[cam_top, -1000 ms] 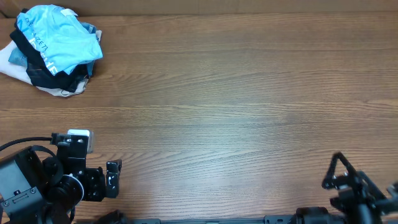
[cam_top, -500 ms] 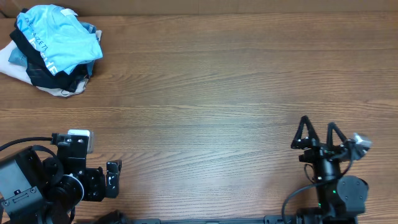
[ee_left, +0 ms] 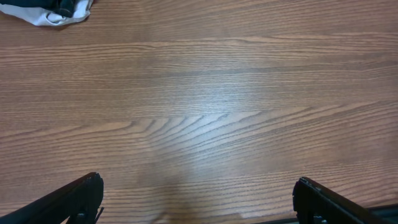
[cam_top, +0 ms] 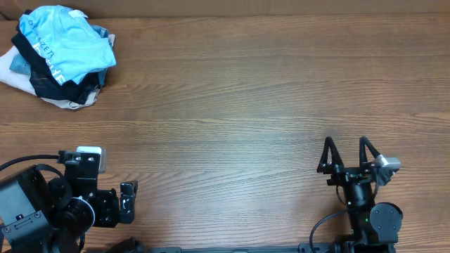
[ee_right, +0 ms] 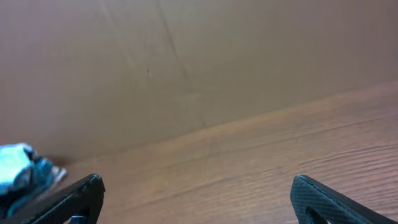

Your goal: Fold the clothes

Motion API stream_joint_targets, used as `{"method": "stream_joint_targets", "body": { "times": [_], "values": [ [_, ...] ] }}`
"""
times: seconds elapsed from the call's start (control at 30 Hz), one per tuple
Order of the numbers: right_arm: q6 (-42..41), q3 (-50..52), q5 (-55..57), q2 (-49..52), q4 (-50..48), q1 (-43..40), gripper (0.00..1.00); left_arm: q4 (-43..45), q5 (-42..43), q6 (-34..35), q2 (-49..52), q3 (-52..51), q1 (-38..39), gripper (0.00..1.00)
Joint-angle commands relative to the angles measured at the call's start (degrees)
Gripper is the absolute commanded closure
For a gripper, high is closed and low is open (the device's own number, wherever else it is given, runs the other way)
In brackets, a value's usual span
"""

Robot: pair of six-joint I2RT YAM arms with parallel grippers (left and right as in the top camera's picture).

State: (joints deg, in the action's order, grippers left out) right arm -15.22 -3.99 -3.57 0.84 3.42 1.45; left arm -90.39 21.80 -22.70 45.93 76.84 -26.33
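L gripper (ee_left: 198, 186) + R gripper (cam_top: 346, 151) both wide open, empty; blue shirt (cam_top: 67, 43) looks light/floppy atop pile (cam_top: 43, 86), prob best pinched at a loose hem.

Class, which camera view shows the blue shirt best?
Overhead: the blue shirt lies clear atop the pile. Right wrist catches only a small blurry patch at its edge; left wrist shows just the pile's white and dark fabric.

left gripper (ee_left: 198, 183) wide open, right gripper (cam_top: 346, 146) wide open, both empty
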Motion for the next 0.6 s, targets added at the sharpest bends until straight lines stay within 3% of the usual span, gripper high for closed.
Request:
{"method": "stream_joint_targets", "body": {
  "times": [0.0,0.57],
  "values": [
    [3.28,1.81,-0.66,-0.68,-0.83,0.96,0.00,0.26,-0.17,-0.92,-0.24,0.13,0.11,0.00],
    [3.28,3.54,0.68,-0.68,1.14,1.16,0.00,0.26,-0.17,-0.92,-0.24,0.13,0.11,0.00]
  ]
}}
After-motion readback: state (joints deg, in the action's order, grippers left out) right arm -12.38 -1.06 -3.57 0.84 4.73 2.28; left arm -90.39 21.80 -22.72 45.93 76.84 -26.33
